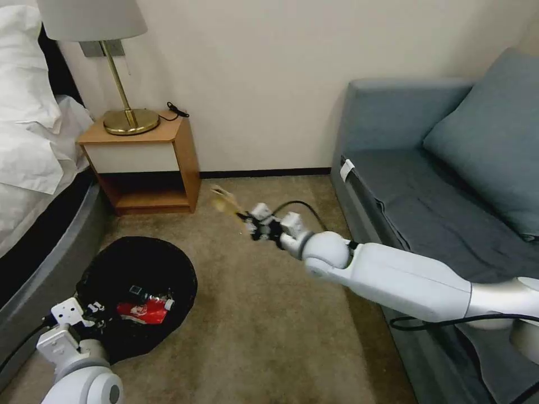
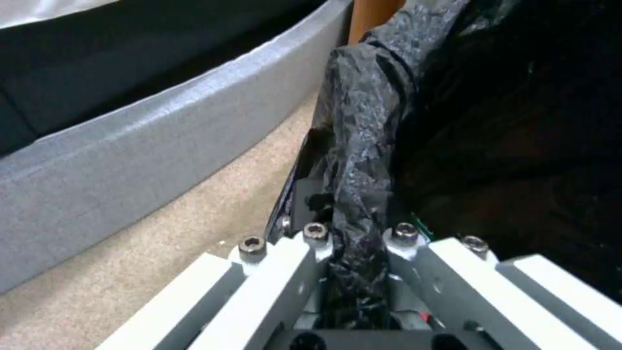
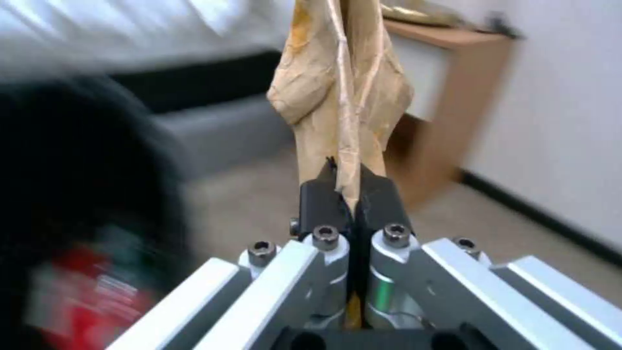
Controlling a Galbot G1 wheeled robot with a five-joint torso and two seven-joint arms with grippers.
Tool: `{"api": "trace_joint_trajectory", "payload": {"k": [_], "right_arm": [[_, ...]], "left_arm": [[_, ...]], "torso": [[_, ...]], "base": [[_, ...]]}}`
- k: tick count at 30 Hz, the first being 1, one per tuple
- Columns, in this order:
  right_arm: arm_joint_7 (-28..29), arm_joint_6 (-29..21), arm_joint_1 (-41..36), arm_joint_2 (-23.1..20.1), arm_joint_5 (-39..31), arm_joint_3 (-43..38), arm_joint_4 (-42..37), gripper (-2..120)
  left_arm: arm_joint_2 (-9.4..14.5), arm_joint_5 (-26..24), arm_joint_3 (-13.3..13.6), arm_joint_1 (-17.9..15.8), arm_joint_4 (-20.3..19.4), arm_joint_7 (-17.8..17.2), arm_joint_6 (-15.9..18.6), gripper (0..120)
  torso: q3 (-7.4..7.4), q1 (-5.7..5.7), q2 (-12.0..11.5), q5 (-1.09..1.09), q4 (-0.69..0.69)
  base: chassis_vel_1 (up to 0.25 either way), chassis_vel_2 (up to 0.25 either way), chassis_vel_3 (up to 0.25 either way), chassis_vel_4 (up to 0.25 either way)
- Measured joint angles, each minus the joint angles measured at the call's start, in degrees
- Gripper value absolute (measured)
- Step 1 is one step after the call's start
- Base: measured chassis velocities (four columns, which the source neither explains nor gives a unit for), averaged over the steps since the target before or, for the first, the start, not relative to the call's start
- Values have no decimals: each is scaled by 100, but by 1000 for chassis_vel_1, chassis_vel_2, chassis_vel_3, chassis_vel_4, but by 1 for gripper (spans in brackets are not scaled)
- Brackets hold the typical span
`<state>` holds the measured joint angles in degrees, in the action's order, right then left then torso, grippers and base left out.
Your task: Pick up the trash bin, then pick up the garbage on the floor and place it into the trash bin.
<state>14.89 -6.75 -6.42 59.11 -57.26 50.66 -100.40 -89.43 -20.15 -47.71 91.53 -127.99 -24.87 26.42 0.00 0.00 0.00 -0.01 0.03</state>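
- Our left hand (image 2: 353, 238) sits low at the near left, its fingers clamped on the rim of the trash bin (image 1: 137, 294), where the black liner (image 2: 363, 146) folds over the edge.
- The trash bin stands on the carpet (image 1: 269, 336) at the near left, just beside the bed frame (image 1: 50, 252).
- Inside the bin we see a red-and-white wrapper (image 1: 143, 310) and, just beyond it, a small dark item we cannot identify.
- Our right arm (image 1: 393, 275) reaches from the right across the middle of the scene, in front of the sofa (image 1: 426, 185).
- Our right hand (image 3: 350, 194) is pinched tight on the lower end of a tan paper scrap (image 3: 340, 92), which stands up from the fingers.
- In the head view the scrap (image 1: 224, 200) is held in the air above the carpet, right of and beyond the bin, well apart from it.
- A nightstand (image 1: 149, 163) carrying a brass lamp (image 1: 126, 101) stands against the far wall, beyond the bin.
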Motion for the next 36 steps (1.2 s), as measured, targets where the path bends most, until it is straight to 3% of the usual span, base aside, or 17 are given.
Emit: {"api": "trace_joint_trajectory", "payload": {"k": [2,13,16,17,20,27,36], "right_arm": [[291,-119,-45,217,-406,55,-241,0],[429,-134,-67,283,-486,119,-190,0],[760,-113,-134,862,-578,812,323,0],[760,-113,-134,862,-578,812,323,0],[786,-77,-113,1361,-557,1019,472,0],[771,-75,-74,1664,-534,1116,513,0],[761,-77,-73,1969,-502,1228,587,0]], "left_arm": [[-3,2,6,1,-13,-2,5,2],[-7,10,10,0,-19,-9,13,2],[-25,43,73,-41,-22,-7,30,2],[-25,43,73,-41,-22,-7,30,2],[-28,55,73,-64,-23,-21,39,2],[-37,61,113,-110,-5,-20,58,2],[-47,85,169,-150,6,-24,101,2]], "torso": [[0,0,1,0,2],[0,0,1,-1,-4],[5,1,-1,1,-7],[5,1,-1,1,-7],[1,0,0,-1,2],[0,0,1,0,-4],[0,0,0,0,-2]], "base": [[0,0,0,0],[0,0,0,0],[0,0,0,0],[0,0,0,0],[0,0,0,0],[0,0,0,0],[0,0,0,0]]}}
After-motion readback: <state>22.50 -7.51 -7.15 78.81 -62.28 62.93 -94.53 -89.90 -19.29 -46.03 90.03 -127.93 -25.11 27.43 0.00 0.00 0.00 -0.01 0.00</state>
